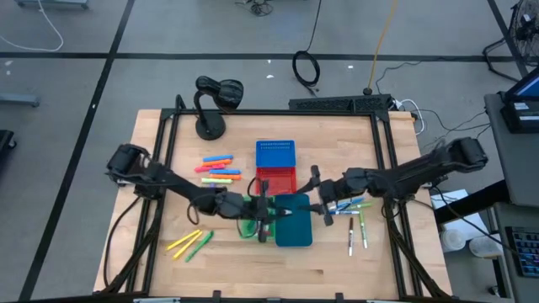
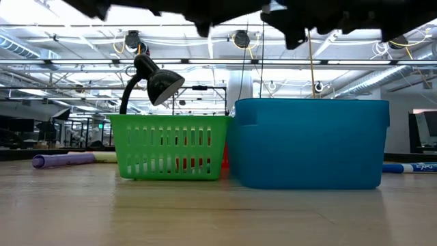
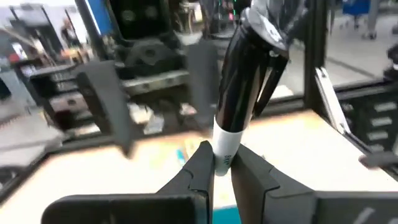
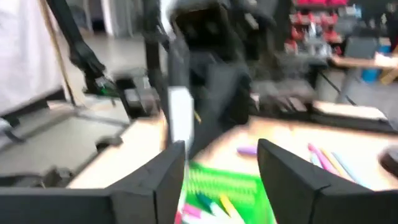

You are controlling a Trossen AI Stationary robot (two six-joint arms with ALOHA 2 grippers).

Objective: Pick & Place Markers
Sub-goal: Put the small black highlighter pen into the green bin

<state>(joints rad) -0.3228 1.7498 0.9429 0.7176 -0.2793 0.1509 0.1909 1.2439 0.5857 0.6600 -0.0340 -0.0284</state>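
Meeting over the bins at mid-table, both arms are converging in what we are judging to be a handover. The left gripper is pinching a white-bodied marker with a long black cap, fingers nearly closed on its barrel. The right gripper is standing wide with nothing between its fingers, though the pale marker is showing just beyond them.

From above, we are seeing the held marker near the green bin and the teal bin. The other markers are lying loose on the table: an orange, pink and yellow group beside the blue bin, two yellow and one green toward the table's near left, and several white-bodied ones under the right arm. The red bin is sitting between blue and teal.

We are expecting a marker to be light and stiff, its smooth round barrel apt to roll or twist between flat fingers (mid-barrel, across its length, looks the safest hold).

The right wrist view is smeared, so we cannot tell whether the right fingers are touching the marker. The low view is cutting both grippers off above the bins, and the teal bin's contents are hidden.
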